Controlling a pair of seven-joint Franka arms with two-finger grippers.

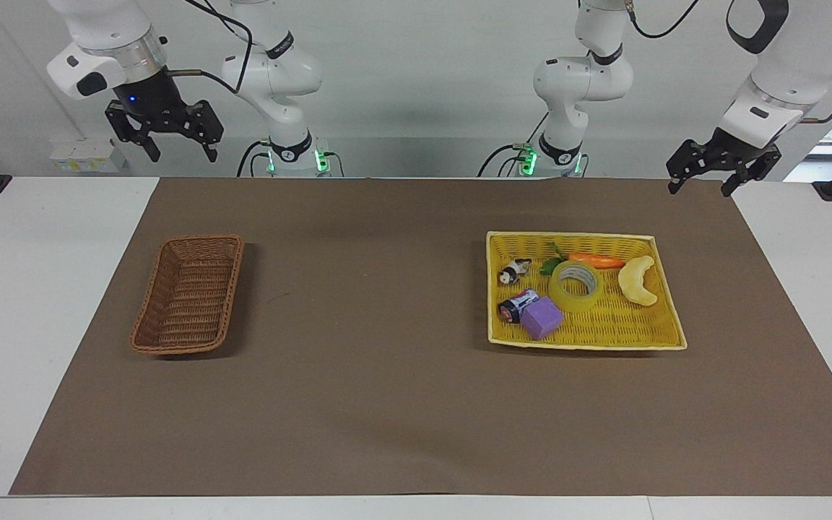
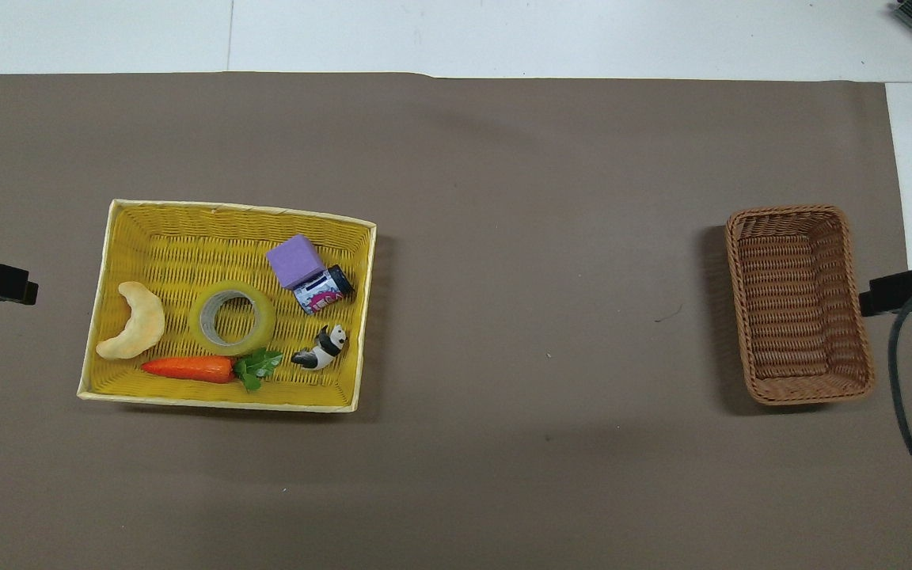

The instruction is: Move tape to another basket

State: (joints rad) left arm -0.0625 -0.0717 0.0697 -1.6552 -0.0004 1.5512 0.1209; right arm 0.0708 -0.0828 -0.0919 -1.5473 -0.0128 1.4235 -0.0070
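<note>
The tray [image 1: 653, 339] sits on the surface [image 1: 387, 404] toward the left arm's end, and everything is placed from it. In it lie the tape [image 1: 575, 286], a carrot [image 1: 595, 260], a crescent toy [image 1: 638, 280], a panda figure [image 1: 513, 271], a can [image 1: 518, 304] and a block [image 1: 542, 318]. The basket [image 1: 188, 295] stands well apart from the tray, toward the right arm's end.

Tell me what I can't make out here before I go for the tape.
- Overhead view: both hands show only as dark tips cut off by the side edges.
- Small can beside the purple block: label print too small to read.
- Tape: the roll's underside, lying flat in the yellow tray, is hidden in both views.
</note>
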